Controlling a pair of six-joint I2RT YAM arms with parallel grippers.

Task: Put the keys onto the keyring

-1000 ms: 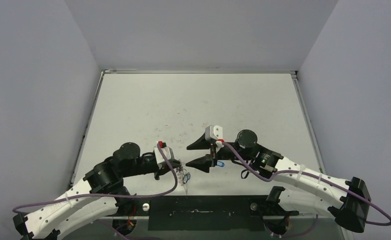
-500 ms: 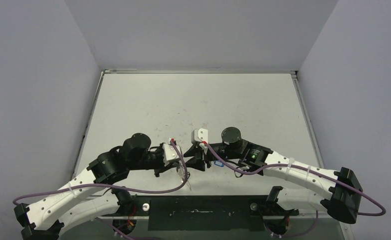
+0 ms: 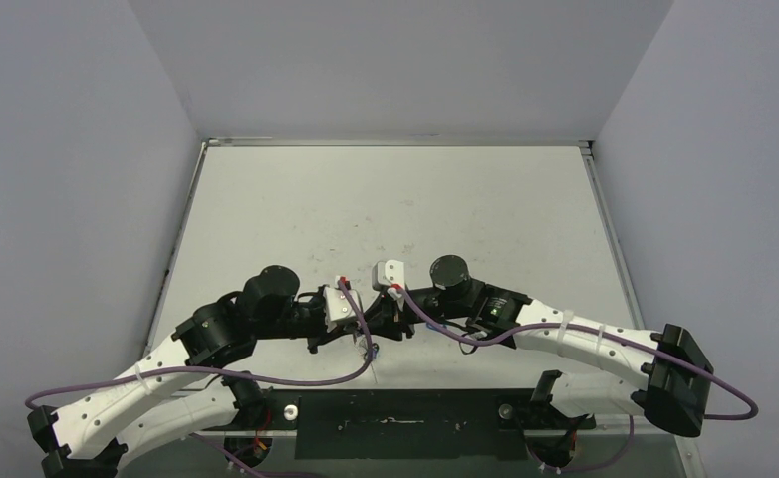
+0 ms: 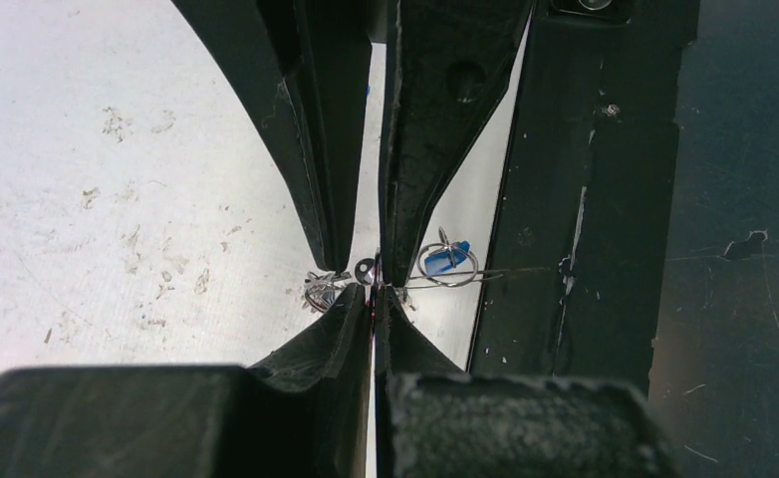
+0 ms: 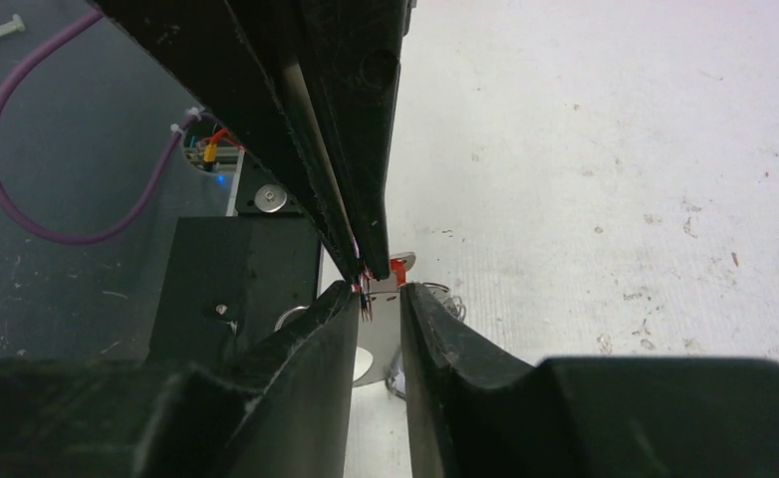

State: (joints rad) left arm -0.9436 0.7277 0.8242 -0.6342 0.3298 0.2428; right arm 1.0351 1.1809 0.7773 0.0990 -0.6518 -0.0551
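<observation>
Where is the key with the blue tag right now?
In the left wrist view, the small silver key with the light blue plastic tag sits just right of the left end effector, beside the dark strip.

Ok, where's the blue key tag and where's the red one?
blue tag (image 4: 448, 257), left wrist view, on the middle of its blue plastic.
red tag (image 5: 397, 267), right wrist view, on the red corner that shows.

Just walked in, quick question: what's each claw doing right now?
Left gripper: shut on the keyring.
Right gripper: jaws narrowly apart by the red-tagged key; grip cannot be told.
</observation>
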